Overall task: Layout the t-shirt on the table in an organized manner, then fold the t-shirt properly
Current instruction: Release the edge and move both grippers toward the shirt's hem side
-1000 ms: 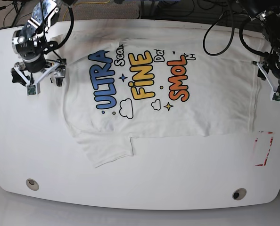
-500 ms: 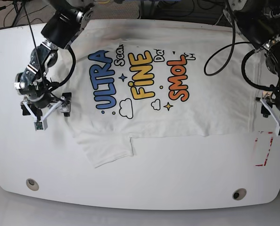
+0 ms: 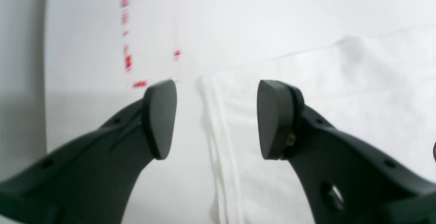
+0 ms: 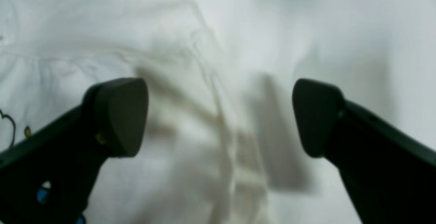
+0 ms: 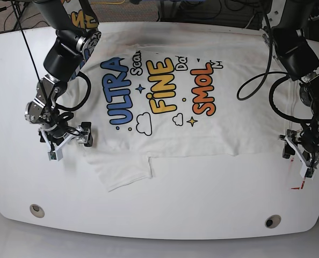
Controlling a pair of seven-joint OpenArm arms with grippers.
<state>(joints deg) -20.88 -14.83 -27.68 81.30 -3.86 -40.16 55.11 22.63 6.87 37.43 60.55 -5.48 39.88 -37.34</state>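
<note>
Fingers [image 3: 160, 121] of both arms stand apart, empty, at opposite edges of the shirt [image 5: 229, 107], which lies flat, print up, on the counter [image 5: 202, 193], one sleeve [image 5: 122, 172] rumpled.

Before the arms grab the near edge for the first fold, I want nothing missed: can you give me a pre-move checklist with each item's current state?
1. Left gripper open over the hem corner: ok, fingers apart, the t-shirt edge between them.
2. Right gripper open over the sleeve-side edge: ok, fingers wide, cloth below.
3. Neither gripper already holding cloth: ok.
4. T-shirt flat: not ok, the near sleeve sticks out and the far side looks folded under.
5. Fingers touching the table: no, both are above it.
6. Hem clear of the red tape mark: ok.
</note>
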